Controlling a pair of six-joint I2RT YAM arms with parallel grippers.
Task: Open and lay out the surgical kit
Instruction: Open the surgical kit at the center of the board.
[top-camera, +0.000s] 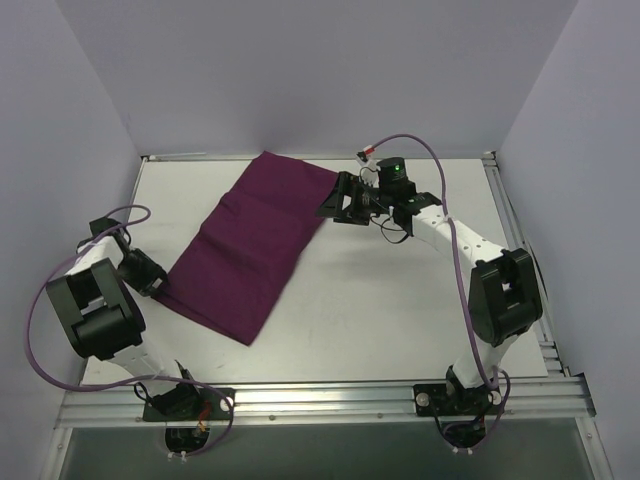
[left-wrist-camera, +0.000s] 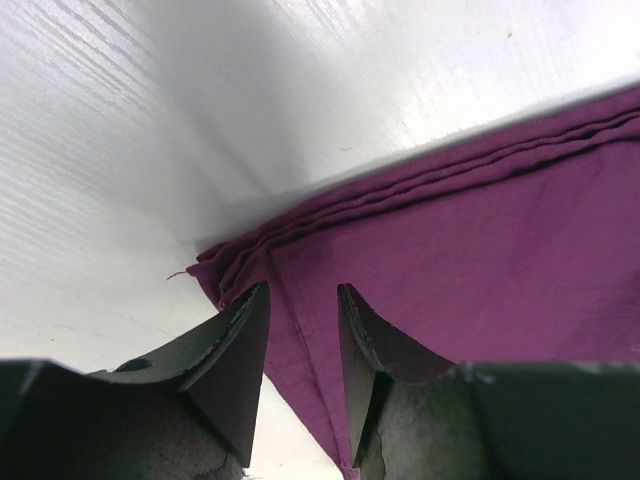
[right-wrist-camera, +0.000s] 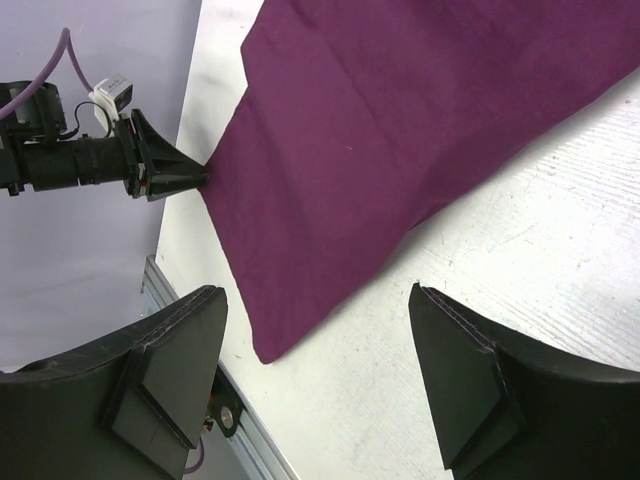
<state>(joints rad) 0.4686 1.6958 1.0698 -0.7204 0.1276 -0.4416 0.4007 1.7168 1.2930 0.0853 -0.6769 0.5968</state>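
From above, you see the dark purple cloth wrap (top-camera: 250, 250) lying folded and flat on the white tabletop (top-camera: 400, 300), running on a slant from the far middle down to the near left; your left fingers (top-camera: 160, 285) sit at its near-left edge, while your right fingers (top-camera: 333, 203) hang at its far-right corner. At the left wrist, the left fingers (left-wrist-camera: 245, 330) stand with only a narrow gap between them, low over the corner of the cloth wrap (left-wrist-camera: 480, 260), where several stacked layers show along the edge and one loose thread sticks out; cloth fills the gap, but whether it is pinched cannot be told; bare tabletop (left-wrist-camera: 150, 120) lies beyond. At the right wrist, the right fingers (right-wrist-camera: 180, 350) are spread wide with nothing between them, held above the cloth wrap (right-wrist-camera: 400, 120) and the tabletop (right-wrist-camera: 520, 260); across the cloth, the tip of the left fingers (right-wrist-camera: 190, 178) touches its far edge.
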